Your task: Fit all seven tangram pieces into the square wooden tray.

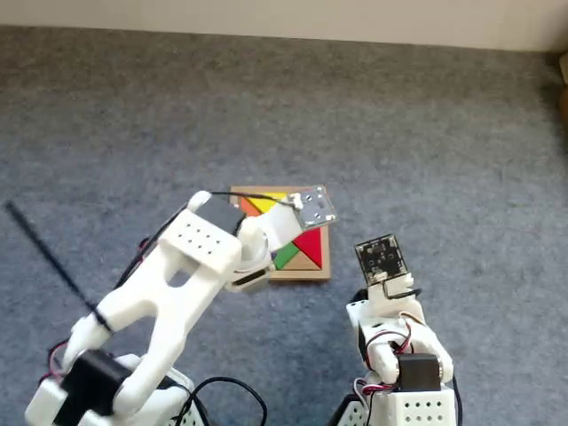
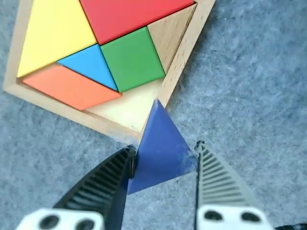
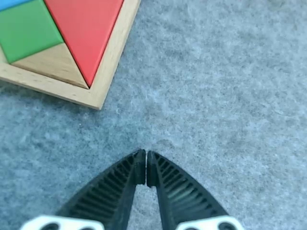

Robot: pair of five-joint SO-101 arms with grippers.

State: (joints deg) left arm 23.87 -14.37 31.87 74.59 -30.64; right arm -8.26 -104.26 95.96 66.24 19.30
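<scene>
Left gripper (image 2: 164, 148): ribbed fingers clamped on the flat sides of a dark blue triangle (image 2: 158, 139). The piece looks like smooth painted wood with scuffed edges. It sits just outside a corner of the tray (image 2: 190, 38), and its apex overlaps the rim there.

Tray is square, light wood with visible grain and a raised rim. Inside it:
- large yellow triangle (image 2: 53, 33)
- large red triangle (image 2: 129, 14), edge to edge with the yellow one
- green square (image 2: 132, 57), against the red one
- small light blue triangle (image 2: 91, 64), wedged between the yellow triangle and the green square
- orange parallelogram (image 2: 69, 86), along the rim

There are two bare-looking triangular patches, one wood-grained beside the green square and one pale by the corner nearest the held piece. Can't tell whether they are open slots or unpainted pieces.

Right gripper (image 3: 146, 155): fingertips pressed together, nothing between them. It is over the grey carpet (image 3: 216, 96), off the tray's red-triangle corner and clear of the rim.
</scene>
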